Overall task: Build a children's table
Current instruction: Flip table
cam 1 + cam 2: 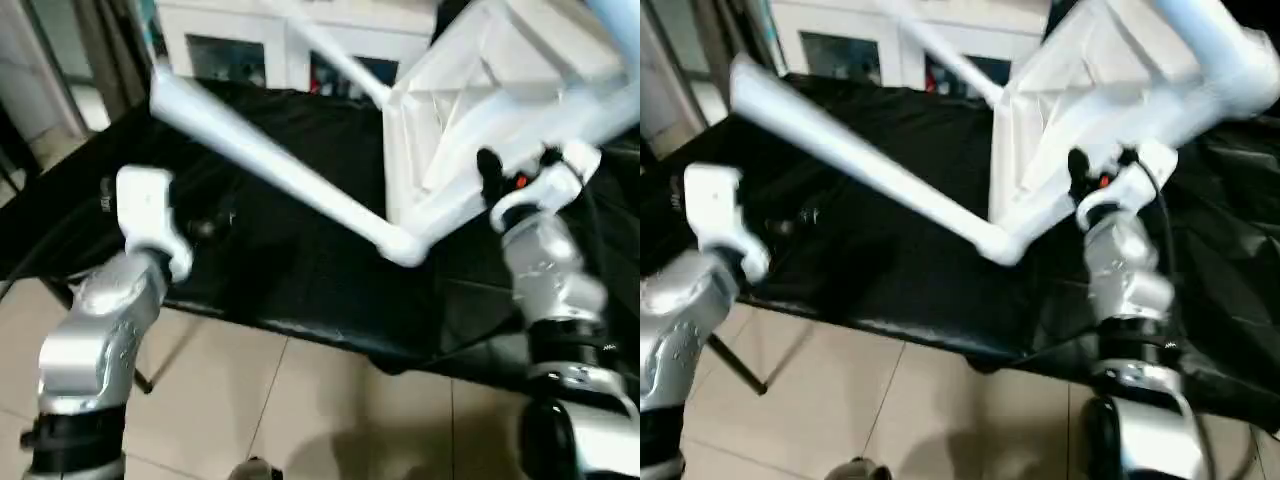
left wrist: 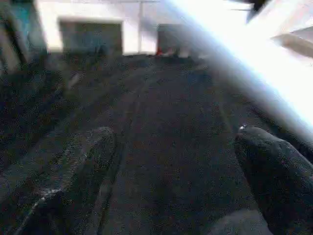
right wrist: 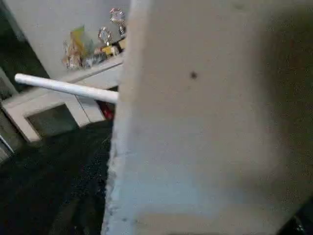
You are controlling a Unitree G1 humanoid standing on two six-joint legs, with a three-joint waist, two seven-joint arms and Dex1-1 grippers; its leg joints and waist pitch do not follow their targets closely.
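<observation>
Two white legs are plainly plugged into the tilted tabletop [image 1: 500, 110], which stands raised on edge over the black-draped bench [image 1: 300, 270] at about two o'clock in the head view, ribbed underside facing the camera. One long tapered leg [image 1: 270, 165] runs from the lower corner socket [image 1: 405, 243] out toward ten o'clock, its free end above the cloth; a second leg [image 1: 940, 45] slants off behind, toward the white cabinet [image 1: 250, 40] at twelve o'clock. A third leg [image 1: 1220, 50] crosses the upper right corner.

The right gripper [image 1: 520, 180] is clamped on the tabletop's lower rim — one black finger [image 1: 489, 175] shows against the white plastic, and its wrist camera sees the panel close up.

The left gripper [image 2: 176, 181] hovers over bare cloth at about eight o'clock, fingers [image 2: 279, 171] spread wide apart and holding nothing, well clear of the leg.
</observation>
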